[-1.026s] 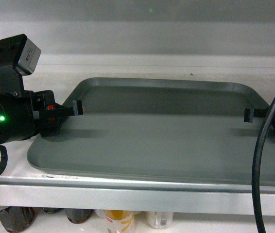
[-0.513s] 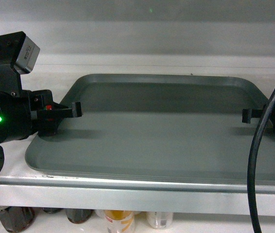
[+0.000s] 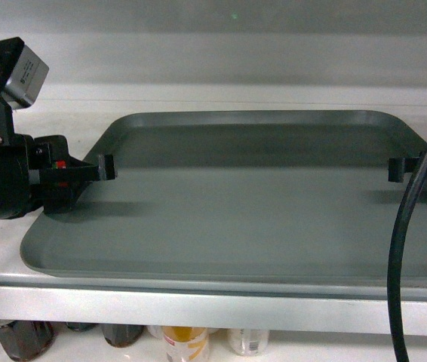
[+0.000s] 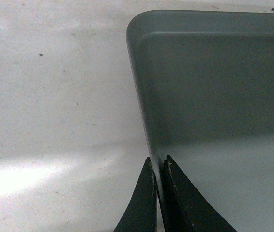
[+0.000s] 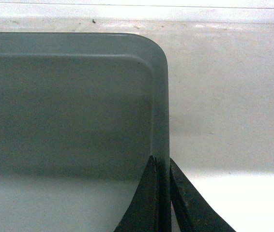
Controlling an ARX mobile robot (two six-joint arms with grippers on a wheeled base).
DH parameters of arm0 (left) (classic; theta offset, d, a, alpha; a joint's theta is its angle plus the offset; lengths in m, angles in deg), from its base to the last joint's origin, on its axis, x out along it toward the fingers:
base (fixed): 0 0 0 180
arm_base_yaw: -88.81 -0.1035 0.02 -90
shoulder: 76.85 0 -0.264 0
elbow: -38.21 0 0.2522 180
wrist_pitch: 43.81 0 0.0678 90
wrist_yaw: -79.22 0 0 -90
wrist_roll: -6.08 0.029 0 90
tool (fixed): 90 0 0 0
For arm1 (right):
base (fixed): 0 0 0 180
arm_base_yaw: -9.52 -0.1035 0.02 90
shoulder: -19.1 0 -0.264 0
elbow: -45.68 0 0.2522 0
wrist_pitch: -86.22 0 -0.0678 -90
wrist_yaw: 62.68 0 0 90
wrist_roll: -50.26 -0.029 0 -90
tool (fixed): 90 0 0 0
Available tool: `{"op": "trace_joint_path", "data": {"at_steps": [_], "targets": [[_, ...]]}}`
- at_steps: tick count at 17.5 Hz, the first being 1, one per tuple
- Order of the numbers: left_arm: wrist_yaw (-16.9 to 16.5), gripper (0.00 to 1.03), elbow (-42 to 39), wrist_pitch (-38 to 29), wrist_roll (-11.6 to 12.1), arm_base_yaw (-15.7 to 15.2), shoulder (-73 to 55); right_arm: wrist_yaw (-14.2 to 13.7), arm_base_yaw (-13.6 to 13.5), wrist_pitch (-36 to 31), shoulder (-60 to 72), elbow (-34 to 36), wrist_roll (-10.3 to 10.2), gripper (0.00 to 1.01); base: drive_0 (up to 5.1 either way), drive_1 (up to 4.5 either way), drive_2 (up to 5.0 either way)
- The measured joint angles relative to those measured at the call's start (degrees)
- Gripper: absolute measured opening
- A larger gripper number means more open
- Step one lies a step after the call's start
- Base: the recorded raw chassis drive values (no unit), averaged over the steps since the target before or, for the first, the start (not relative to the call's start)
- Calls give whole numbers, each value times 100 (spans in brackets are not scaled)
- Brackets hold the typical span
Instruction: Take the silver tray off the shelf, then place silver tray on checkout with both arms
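My left gripper [image 4: 159,193] and right gripper [image 5: 163,193] each pinch an end rim of the silver tray [image 3: 251,204], which is held long-side across the shelf [image 3: 198,305] between them.

I see a white shelf [image 3: 62,290] with a flat front lip running across the head view. The silver tray [image 3: 244,204] is held just above it, filling most of the board, its near edge close to the lip. From the wrist cameras I see bare, slightly scuffed white board beside the tray's far corners.
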Motion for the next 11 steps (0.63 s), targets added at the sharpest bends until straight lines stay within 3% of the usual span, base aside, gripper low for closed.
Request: {"op": "trace_joint_path", "data": {"at_steps": [11], "targets": [[223, 3, 96, 1375, 46, 208, 1200, -11, -66, 1497, -931, -234, 20, 3, 0, 0, 0]]}}
